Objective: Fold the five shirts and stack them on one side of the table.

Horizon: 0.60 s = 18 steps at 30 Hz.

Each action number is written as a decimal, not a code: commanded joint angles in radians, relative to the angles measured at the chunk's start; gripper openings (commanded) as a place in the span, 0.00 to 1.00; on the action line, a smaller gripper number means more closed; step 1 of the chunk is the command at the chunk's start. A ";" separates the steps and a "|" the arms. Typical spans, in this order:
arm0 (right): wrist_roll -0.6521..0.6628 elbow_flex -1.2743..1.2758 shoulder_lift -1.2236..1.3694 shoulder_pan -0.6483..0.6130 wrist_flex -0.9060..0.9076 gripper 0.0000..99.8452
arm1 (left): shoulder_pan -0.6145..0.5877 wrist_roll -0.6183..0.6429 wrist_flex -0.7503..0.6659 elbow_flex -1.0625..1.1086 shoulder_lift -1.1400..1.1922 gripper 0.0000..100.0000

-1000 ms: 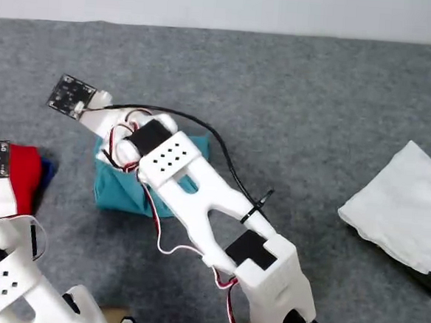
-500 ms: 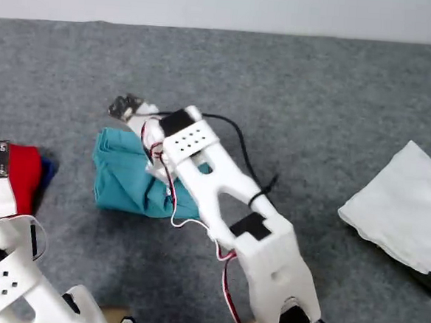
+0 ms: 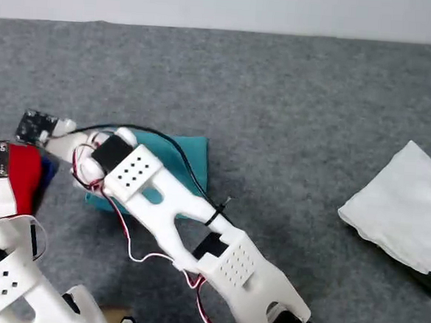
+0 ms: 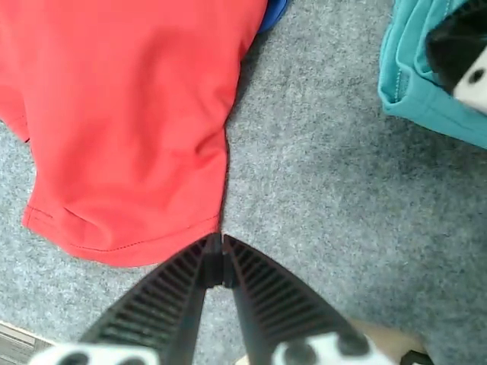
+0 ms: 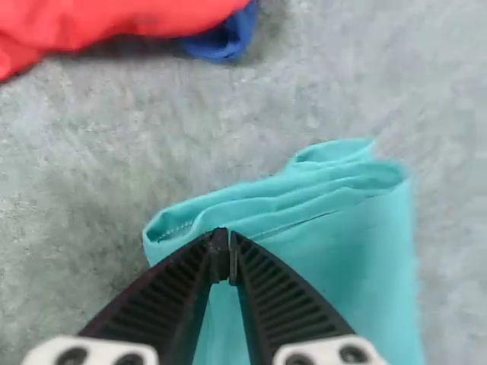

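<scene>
Shows the right arm (image 3: 161,202) swung toward 9 o'clock since half a second ago, away from the 12 o'clock edge of the teal shirt (image 3: 194,156) and closer to the red shirt (image 3: 23,178); finds the teal shirt in much the same spot as before. Shows soft knit cloth on a grey, felt-like worktop (image 3: 294,93). Places the teal shirt at about 9 o'clock of centre, folded into a rough rectangle with stacked layers along its hemmed edge. Shows the right end effector (image 5: 221,258) closed, ribbed black tips meeting on that edge; cannot tell whether cloth is pinched. Shows the left end effector (image 4: 221,255) closed too, tips just at the red shirt's stitched hem. Puts a blue shirt (image 5: 224,34) beneath the red one at the 9 o'clock edge, and a folded white shirt (image 3: 404,208) at 3 o'clock, lying over dark cloth (image 3: 430,282).
</scene>
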 commanded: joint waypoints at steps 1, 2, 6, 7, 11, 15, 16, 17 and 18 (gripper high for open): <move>0.008 -0.164 -0.021 0.042 0.099 0.01 | 0.006 0.008 -0.006 -0.004 -0.014 0.00; 0.008 -0.184 -0.019 0.068 0.125 0.01 | 0.006 0.008 -0.006 -0.004 -0.014 0.00; 0.008 -0.157 -0.015 0.193 0.174 0.01 | 0.006 0.008 -0.008 -0.004 -0.014 0.00; 0.008 -0.133 -0.008 0.222 0.174 0.01 | 0.006 0.008 -0.008 -0.004 -0.014 0.00; 0.008 -0.064 0.047 0.282 0.177 0.01 | 0.008 0.008 -0.008 -0.004 -0.014 0.00; 0.008 -0.051 0.127 0.232 0.177 0.01 | 0.005 0.008 -0.008 -0.004 -0.014 0.00; 0.008 -0.051 0.140 0.206 0.177 0.01 | 0.003 0.008 -0.008 -0.004 -0.014 0.00; 0.006 -0.051 0.154 0.171 0.177 0.01 | 0.002 0.008 -0.008 -0.005 -0.014 0.00; 0.005 -0.051 0.162 0.136 0.177 0.01 | 0.002 0.008 -0.008 -0.005 -0.014 0.00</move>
